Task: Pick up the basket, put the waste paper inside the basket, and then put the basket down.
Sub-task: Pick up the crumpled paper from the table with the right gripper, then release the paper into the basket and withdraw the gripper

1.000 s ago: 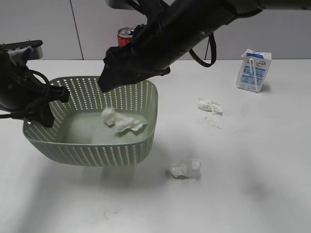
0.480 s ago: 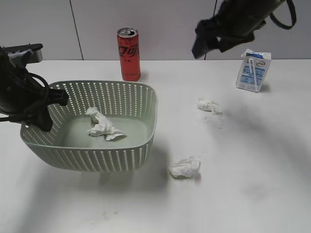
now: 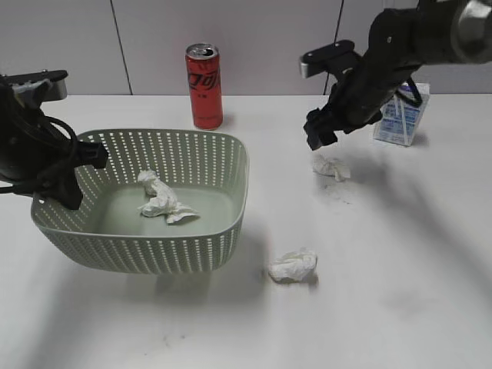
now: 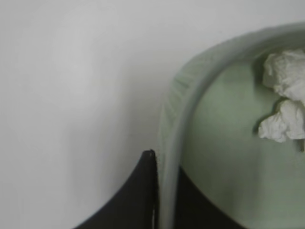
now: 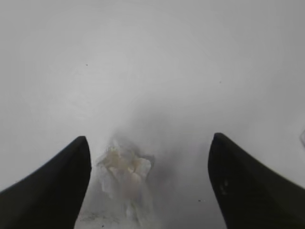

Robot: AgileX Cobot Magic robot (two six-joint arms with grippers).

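Observation:
The sage-green basket (image 3: 200, 254) is held tilted a little above the table by my left gripper (image 3: 65, 173), which is shut on its left rim (image 4: 171, 157). One white tissue wad (image 3: 161, 198) lies inside it and also shows in the left wrist view (image 4: 286, 105). A second wad (image 3: 330, 167) lies on the table right of the basket; my right gripper (image 3: 319, 137) hovers open just above it, the wad (image 5: 124, 174) nearer its left finger. A third wad (image 3: 293, 265) lies on the table near the basket's front right corner.
A red drink can (image 3: 204, 85) stands behind the basket. A blue-and-white milk carton (image 3: 401, 115) stands at the back right, partly behind my right arm. The table is white, with a grey wall behind it.
My right arm has left the basket, swung right and come down over the wad on the table. The wad in the basket has settled further left. The basket has barely moved.

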